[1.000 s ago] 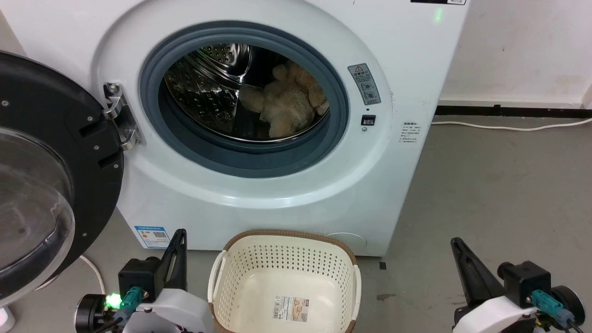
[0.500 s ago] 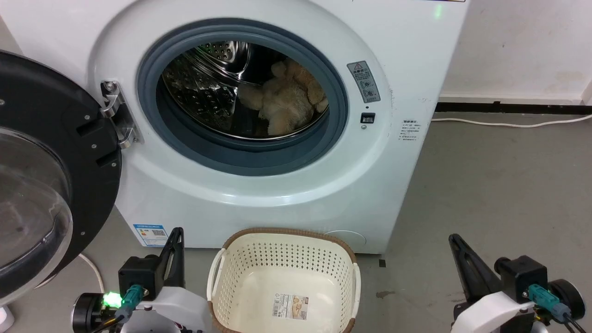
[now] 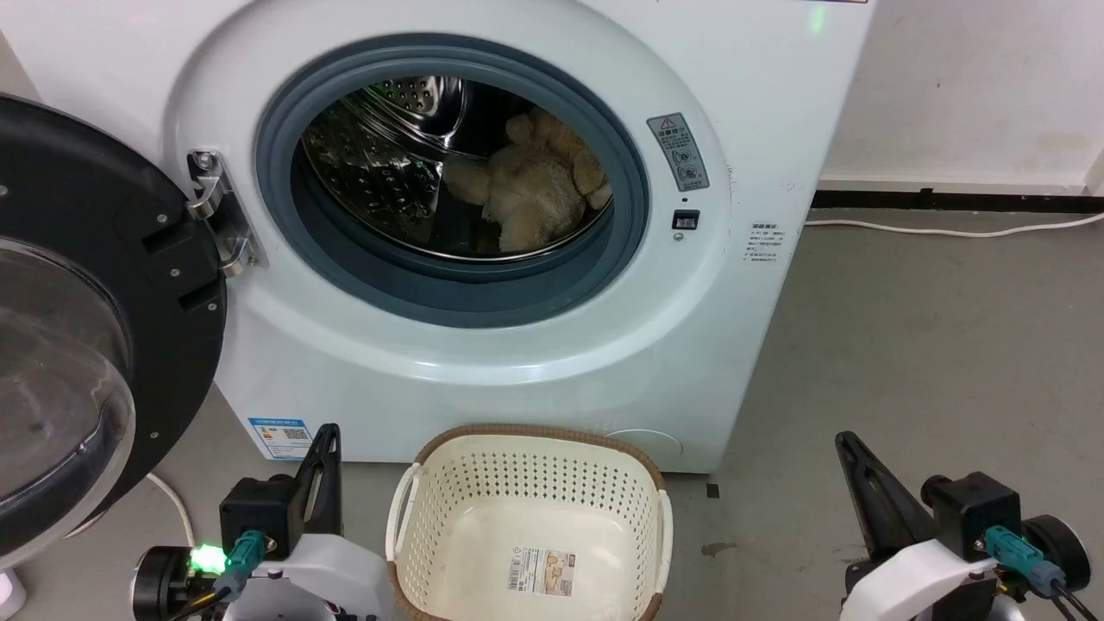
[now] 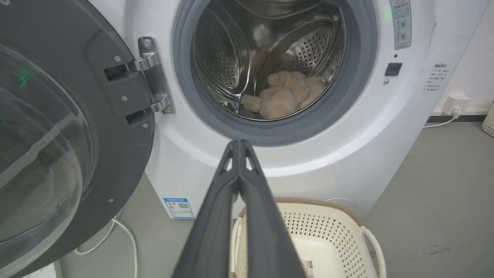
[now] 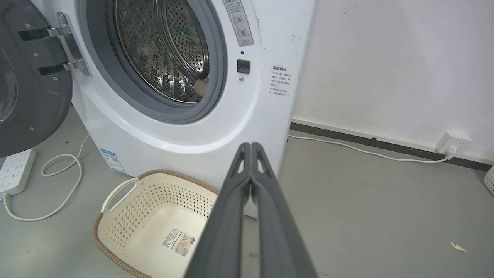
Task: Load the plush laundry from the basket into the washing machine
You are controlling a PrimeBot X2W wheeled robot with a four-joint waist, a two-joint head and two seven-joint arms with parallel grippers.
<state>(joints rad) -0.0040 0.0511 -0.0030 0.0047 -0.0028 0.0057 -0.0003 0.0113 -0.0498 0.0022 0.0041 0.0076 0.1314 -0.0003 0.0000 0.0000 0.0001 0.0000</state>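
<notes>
Head camera shifted slightly; plush laundry [image 3: 535, 194] lies inside washing machine [image 3: 483, 362] drum; left claw [image 3: 328, 431] and right claw [image 3: 845, 440] both closed

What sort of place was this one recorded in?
Probably a laundry corner in a plain utility or test room: a white front-loading washing machine with its door open, a perforated laundry basket on the grey floor, and a power strip.
</notes>
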